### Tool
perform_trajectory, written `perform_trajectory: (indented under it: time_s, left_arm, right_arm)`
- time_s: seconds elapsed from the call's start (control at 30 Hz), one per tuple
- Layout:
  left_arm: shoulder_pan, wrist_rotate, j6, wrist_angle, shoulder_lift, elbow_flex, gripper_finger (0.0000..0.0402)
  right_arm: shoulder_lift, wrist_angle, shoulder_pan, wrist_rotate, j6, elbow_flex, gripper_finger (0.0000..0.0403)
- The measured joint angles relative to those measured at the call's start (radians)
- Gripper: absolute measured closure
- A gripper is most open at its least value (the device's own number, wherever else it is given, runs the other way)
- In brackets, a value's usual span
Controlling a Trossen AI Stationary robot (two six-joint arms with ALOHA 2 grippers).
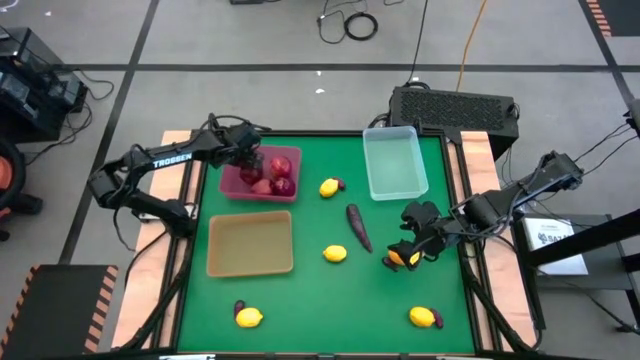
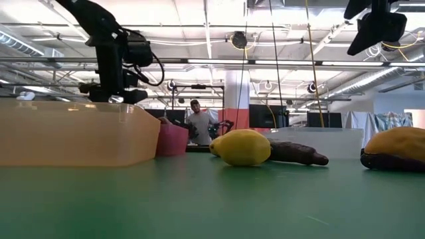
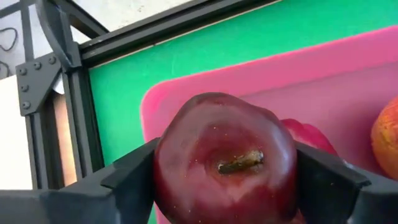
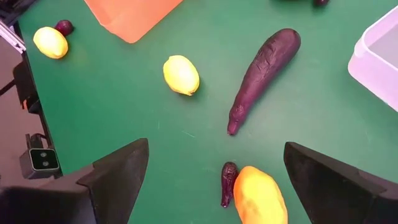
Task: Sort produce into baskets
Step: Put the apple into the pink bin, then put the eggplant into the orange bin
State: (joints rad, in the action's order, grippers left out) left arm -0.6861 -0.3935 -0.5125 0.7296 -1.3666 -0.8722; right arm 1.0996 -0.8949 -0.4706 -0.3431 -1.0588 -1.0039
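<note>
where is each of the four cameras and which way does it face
High view: overhead, looking straight down on the green table; both arms show.
Low view: at table-top height, looking level across into the room; the arms hang in from above.
Left wrist view: on the left arm, looking past the left gripper, with a dark red fruit between its fingers over the pink tray.
Right wrist view: on the right arm, looking down past the open right gripper.
Shared: the eggplant shows in the high, low and right wrist views.
</note>
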Motion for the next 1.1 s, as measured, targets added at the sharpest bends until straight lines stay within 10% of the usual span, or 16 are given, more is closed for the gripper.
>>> perform_trajectory:
  time_s: [0.3, 0.8, 1.1]
  left_arm:
    - [0.0, 0.042, 0.03, 0.003, 0.0, -0.015, 0.0013]
    - [0.023, 0.139, 0.054, 0.089, 0.008, -0.228, 0.0009]
    - [0.237, 0.303, 0.087, -0.18, 0.003, -0.257, 0.0009]
  right_arm:
    - [0.0, 0.0, 0.0, -0.014, 0.054, 0.0, 0.004]
    - [0.0, 0.0, 0.032, -0.051, 0.077, 0.0, 0.004]
    - [0.0, 0.0, 0.057, -0.05, 0.08, 0.0, 0.004]
